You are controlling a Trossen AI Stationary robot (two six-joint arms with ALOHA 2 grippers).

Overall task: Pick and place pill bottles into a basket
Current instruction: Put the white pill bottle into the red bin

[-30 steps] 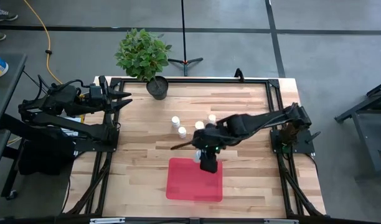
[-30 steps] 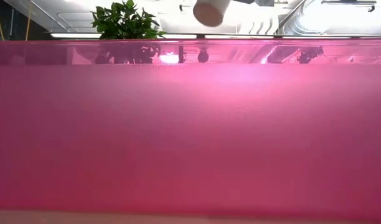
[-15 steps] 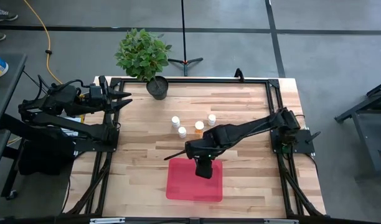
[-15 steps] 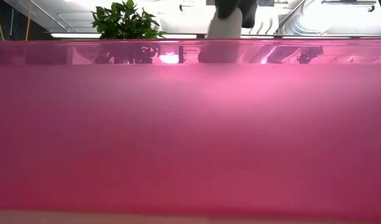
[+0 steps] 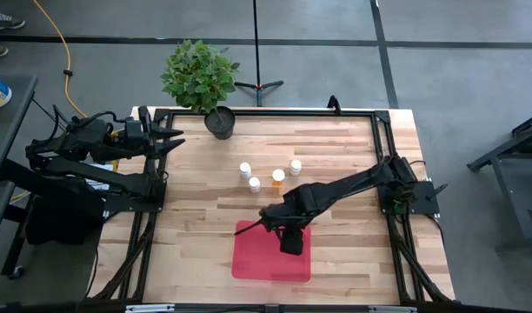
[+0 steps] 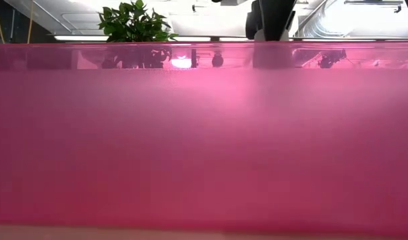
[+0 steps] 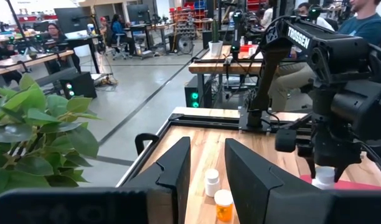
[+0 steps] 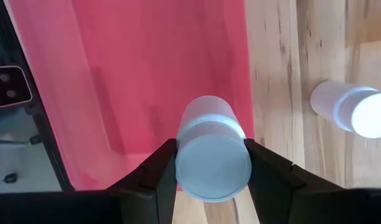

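My right gripper [image 5: 290, 243] hangs over the far part of the red basket [image 5: 256, 261], shut on a white pill bottle [image 8: 210, 134] with a white cap. Several more pill bottles stand on the wood beyond the basket: three white ones [image 5: 245, 169] [image 5: 295, 165] and one amber one [image 5: 254, 183] [image 5: 278, 176]. In the low view the basket's wall [image 6: 191, 133] fills the picture, and the right gripper's fingers [image 6: 279, 19] and a green plant show above its rim. My left gripper [image 5: 174, 137] waits at the table's far left, level, fingers a little apart, nothing between them. My right gripper pinches the white pill bottle's top end, at the sides of its cap [image 8: 182, 163], between its two fingers [image 8: 154, 175]. The fingers come from above and point steeply down. The bottle hangs nearly upright, cap up, over the basket; whether its bottom touches the basket cannot be told.
A dark pot with a green plant [image 5: 219, 122] stands at the table's far edge, left of centre. A black frame [image 5: 383, 139] runs along the table's edges. Bare wood lies left and right of the basket.
My right gripper has sunk toward the basket with the white bottle and shifted a little toward the table's near edge, tipping more steeply downward. In the low view the bottle has dropped from well above the basket's rim to behind its wall. The grip has stayed the same.
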